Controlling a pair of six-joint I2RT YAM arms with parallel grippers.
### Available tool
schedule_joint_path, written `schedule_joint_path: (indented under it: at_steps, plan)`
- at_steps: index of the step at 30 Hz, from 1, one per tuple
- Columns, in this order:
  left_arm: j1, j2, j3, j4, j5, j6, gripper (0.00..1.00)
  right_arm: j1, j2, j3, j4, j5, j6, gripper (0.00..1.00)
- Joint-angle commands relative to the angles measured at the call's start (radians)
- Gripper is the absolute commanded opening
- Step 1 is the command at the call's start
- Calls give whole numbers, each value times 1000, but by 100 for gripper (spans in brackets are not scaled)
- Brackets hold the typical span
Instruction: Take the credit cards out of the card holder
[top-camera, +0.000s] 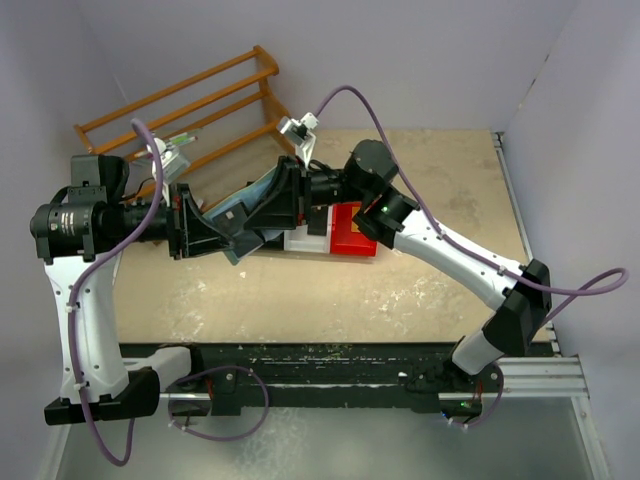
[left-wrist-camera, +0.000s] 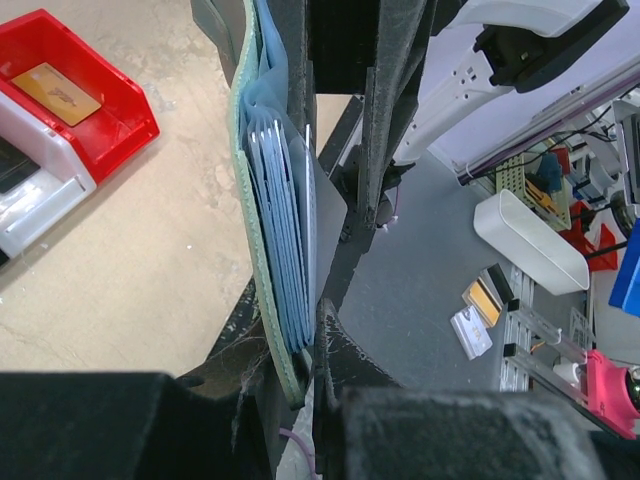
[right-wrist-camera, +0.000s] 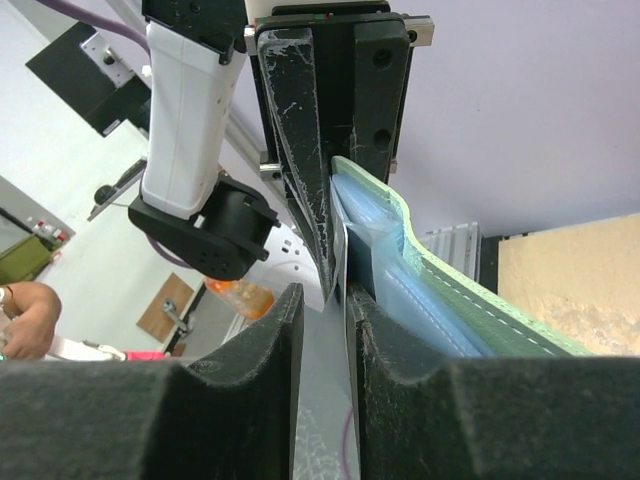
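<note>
Top cam: I've got both arms meeting just left of the red bin on the table. L gripper is clamped narrow on the card holder. The holder is held up off the table, left of the red bin, slanting toward the R gripper. R gripper sits at the holder's far end, btwn holder and red bin. White bin touches the red bin's left side. Wooden rack lies well behind and left of the red bin, by the back wall.

L wrist cam: holder stands on edge, grey-green cover facing the red bin, pale blue pockets fanned on the side away from it. My L fingers pinch its near edge. A silvery card pokes out of the pockets on the side away from the red bin, w/ the R gripper's dark fingers either side of it. An orange-gold card lies flat inside the red bin. White bin sits right beside the red bin; can't tell what's in it.

R wrist cam: R pads are narrow but not yet closed on the silvery card. I see it nearly edge-on, running from the pads up into the holder. Holder's cover curves off right; L gripper grips its far end.
</note>
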Motion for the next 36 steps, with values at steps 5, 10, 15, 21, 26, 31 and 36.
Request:
schedule_joint_path:
  at_steps: [5,10,15,21,26,31,36]
  plan:
    - [-6,-16,42,40,114,32,13,-21,-26,2,90,-66,69,23]
    - [-5,-17,44,40,120,30,13,-32,-22,-9,137,-84,112,11]
    - [-6,-20,44,40,113,31,13,-55,-29,-10,140,-104,125,13]
    - [-6,-19,44,40,114,31,13,-63,-36,-15,152,-101,133,12]
    - [-6,-14,49,40,114,29,13,-62,-32,-32,174,-74,146,16]
    - [-6,-14,51,40,110,29,14,-59,-35,-49,164,-57,131,22]
    - [-6,-14,52,40,107,27,14,-42,-29,-40,103,-27,81,21]
